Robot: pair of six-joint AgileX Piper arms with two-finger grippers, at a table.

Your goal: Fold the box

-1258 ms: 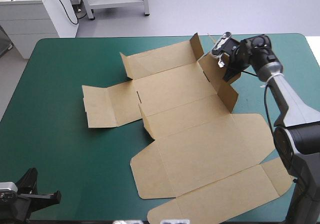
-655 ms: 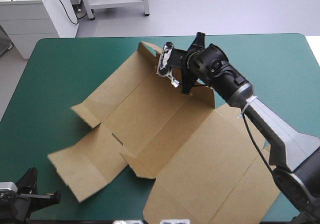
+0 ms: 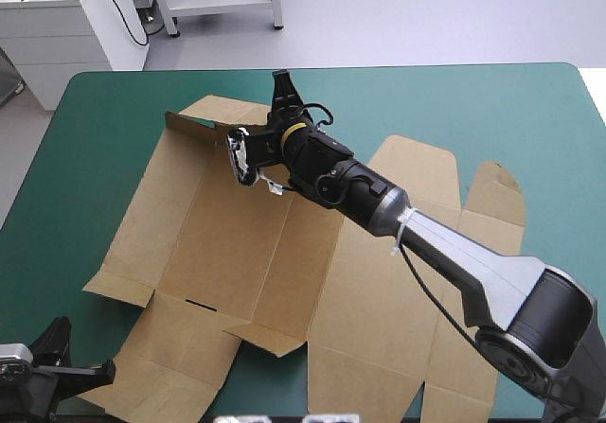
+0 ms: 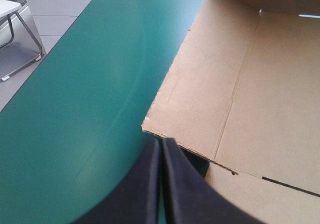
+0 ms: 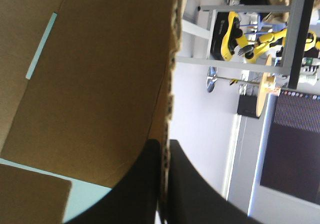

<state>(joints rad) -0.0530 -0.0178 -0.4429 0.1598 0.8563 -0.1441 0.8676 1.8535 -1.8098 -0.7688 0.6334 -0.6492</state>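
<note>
The brown box (image 3: 237,243) lies as a cut sheet, mostly flat, across the middle of the teal-green table. One flap (image 3: 204,125) at its far left end is lifted off the cover. My right gripper (image 3: 275,111) reaches over the sheet from the near right and is shut on the box at that raised flap. The right wrist view shows the board's edge (image 5: 170,73) running between the black fingers of that gripper (image 5: 164,151). My left gripper (image 3: 95,372) rests at the table's near left corner. The left wrist view shows this gripper (image 4: 161,146) shut and empty, its tip just short of a box corner (image 4: 150,126).
Bare teal-green cover (image 3: 530,111) shows at the far right and along the left side (image 4: 75,93). The sheet's near flaps (image 3: 151,395) reach the table's front edge. A white cabinet (image 3: 66,26) stands beyond the far left corner.
My right gripper has swung from the far right to the far middle, dragging and turning the box leftward. The sheet's far end is now lifted higher and farther left. The left gripper has not moved.
</note>
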